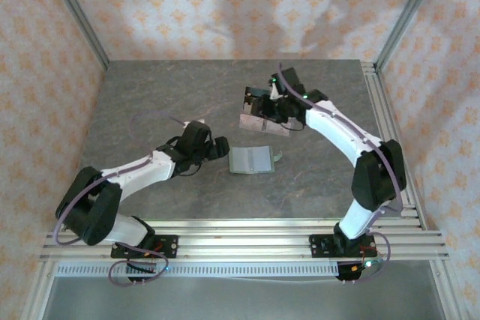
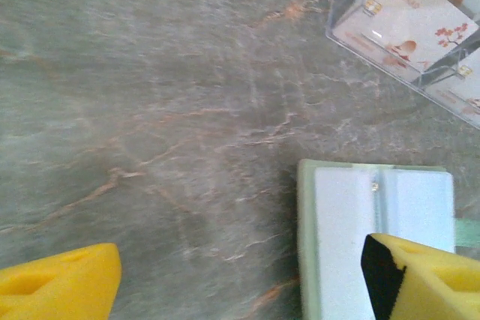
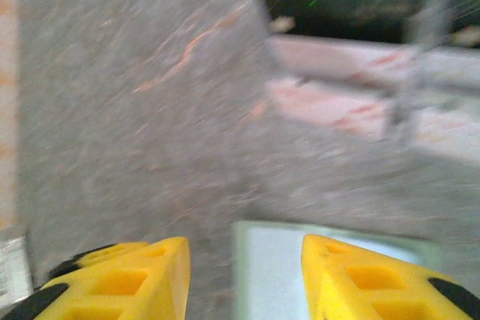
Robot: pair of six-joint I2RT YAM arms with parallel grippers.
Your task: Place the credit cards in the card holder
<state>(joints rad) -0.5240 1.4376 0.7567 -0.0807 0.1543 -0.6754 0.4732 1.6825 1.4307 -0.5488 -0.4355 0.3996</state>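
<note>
The card holder lies opened flat mid-table, sage green with a pale inside. In the left wrist view the card holder sits at the lower right, partly under my right-hand fingertip. My left gripper is open just left of it, with bare table between its fingers. Pale pinkish credit cards stand in a clear stand. My right gripper hovers by that stand, open and holding nothing. Its view is blurred, showing the card holder below and the credit cards beyond.
The grey stone tabletop has free room on the left and back. Aluminium rails run along the near edge and the right side. Patterned walls close in the back and both sides.
</note>
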